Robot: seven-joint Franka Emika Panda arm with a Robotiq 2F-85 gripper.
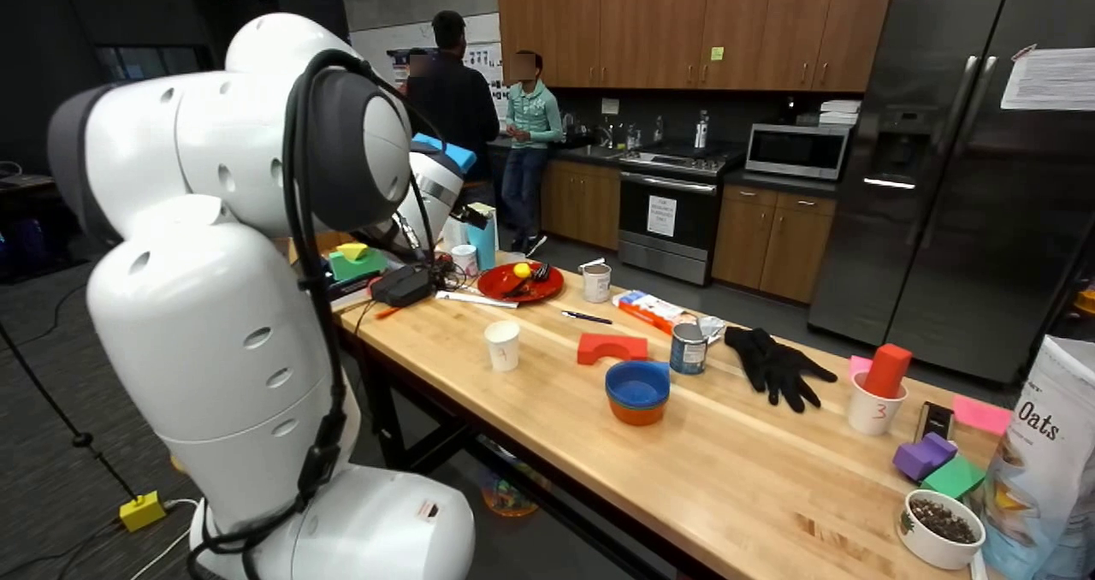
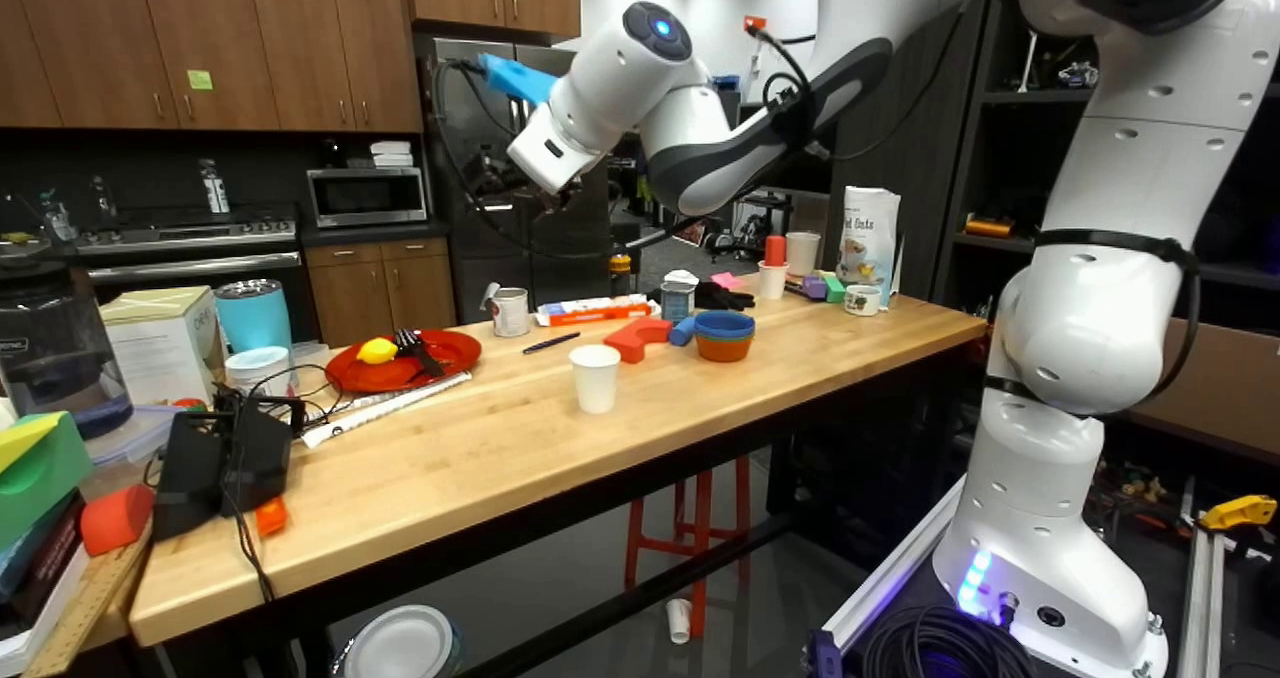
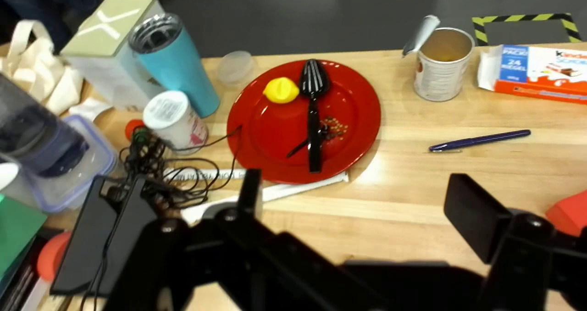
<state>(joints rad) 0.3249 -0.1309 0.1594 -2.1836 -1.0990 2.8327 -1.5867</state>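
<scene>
My gripper [image 3: 357, 196] hangs above the wooden table in the wrist view, its black fingers spread wide with nothing between them. Beyond the fingertips lies a red plate [image 3: 257, 141] bearing a yellow lemon-shaped object [image 3: 281, 90], a black slotted utensil [image 3: 313, 127] and some small seeds. A second thin dark piece on the plate is partly covered by that utensil. To the plate's right is a dark blue pen [image 3: 481, 140]. An opened can [image 3: 442, 68] stands near the far edge, beside a Kinder box [image 3: 545, 72]. The wrist mostly hides the gripper in the exterior views.
Left of the plate are a turquoise tumbler [image 3: 183, 68], a white lidded tub [image 3: 176, 123] and tangled cables [image 3: 183, 187]. A paper cup [image 2: 596, 378], a red arch block [image 2: 638, 338], stacked bowls [image 2: 724, 336], black gloves [image 1: 778, 366] and an oats bag [image 1: 1039, 452] occupy the table.
</scene>
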